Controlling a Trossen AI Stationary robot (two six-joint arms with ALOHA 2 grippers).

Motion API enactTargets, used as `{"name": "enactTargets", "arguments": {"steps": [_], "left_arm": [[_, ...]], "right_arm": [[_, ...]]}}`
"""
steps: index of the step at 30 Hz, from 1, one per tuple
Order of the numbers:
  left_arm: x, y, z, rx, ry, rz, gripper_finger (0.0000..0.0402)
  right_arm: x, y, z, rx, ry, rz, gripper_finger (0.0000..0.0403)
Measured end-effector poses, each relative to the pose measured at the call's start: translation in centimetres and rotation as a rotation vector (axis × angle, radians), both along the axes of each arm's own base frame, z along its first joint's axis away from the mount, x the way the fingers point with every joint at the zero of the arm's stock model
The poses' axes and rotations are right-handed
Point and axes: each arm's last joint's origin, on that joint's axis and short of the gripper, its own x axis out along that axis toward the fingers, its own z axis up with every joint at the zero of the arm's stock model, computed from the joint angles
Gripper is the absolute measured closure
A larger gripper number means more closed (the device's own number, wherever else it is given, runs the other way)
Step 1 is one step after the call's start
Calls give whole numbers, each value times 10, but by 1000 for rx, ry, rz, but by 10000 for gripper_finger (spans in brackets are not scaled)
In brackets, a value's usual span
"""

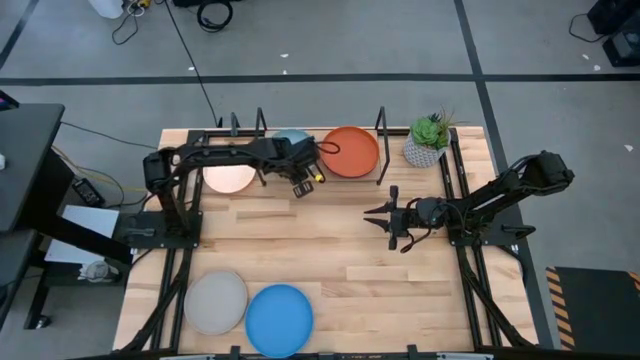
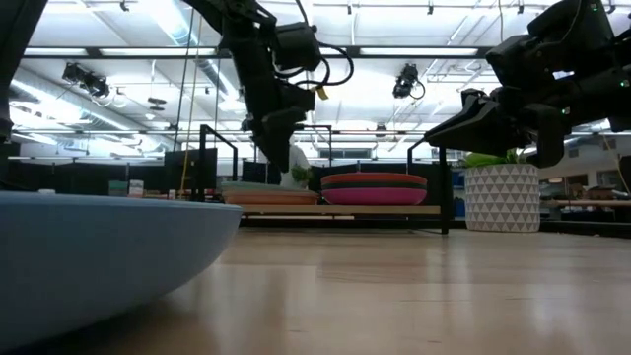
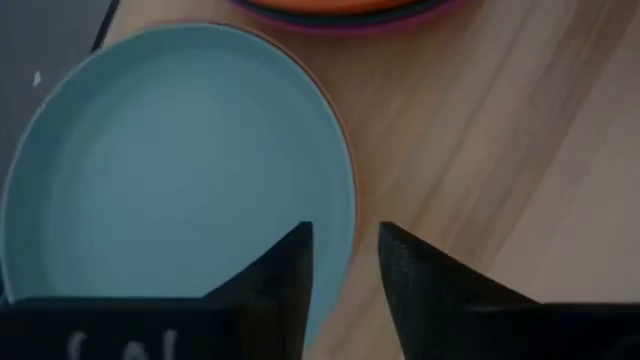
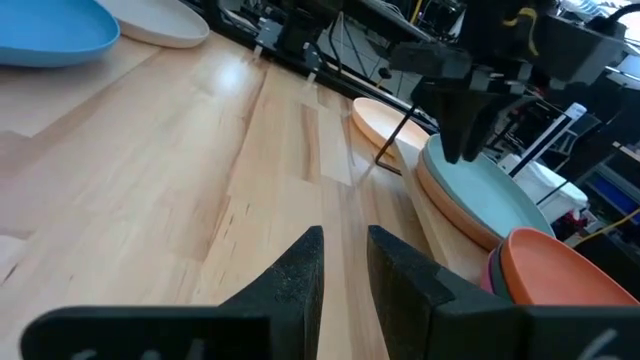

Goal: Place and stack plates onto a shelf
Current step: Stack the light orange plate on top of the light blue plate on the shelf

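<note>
On the shelf (image 2: 335, 209) at the far edge, a pale blue plate (image 3: 180, 170) lies on top of a peach one (image 4: 470, 225). Beside it is a stack topped by an orange plate (image 1: 350, 150), with teal and magenta below (image 2: 375, 195). A cream-peach plate (image 1: 228, 176) lies farther left. My left gripper (image 3: 345, 250) hangs open above the pale blue plate's rim, one finger over the plate and one outside it, clear of it in the low view (image 2: 268, 148). My right gripper (image 1: 387, 222) hovers over mid-table, open by a narrow gap (image 4: 345, 250).
A grey-beige plate (image 1: 215, 301) and a bright blue plate (image 1: 280, 318) lie side by side at the table's near edge. A potted plant (image 1: 428, 140) stands at the far right next to the shelf. Black upright rods (image 1: 381, 122) frame the shelf. Bare wood lies between the arms.
</note>
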Motion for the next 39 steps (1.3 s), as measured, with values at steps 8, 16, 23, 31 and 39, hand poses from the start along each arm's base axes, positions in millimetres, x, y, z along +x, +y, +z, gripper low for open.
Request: {"name": "enactTargets", "arguments": {"steps": [8,16,23,31,39], "left_arm": [[-2,-24,32,-103,79,11,266],[-17,-75,56,-60,182,8,265],[-58,-91,98,20,-11,64,283],[-111,-93,86,26,-51,165,299],[-146,-95,52,5,-54,223,299]], "right_arm": [[0,0,-2,-3,20,0,317],[0,0,-2,13,18,-3,317],[-1,0,-3,24,27,6,317],[-1,1,-3,43,31,23,317],[-1,1,-3,44,30,25,317]]}}
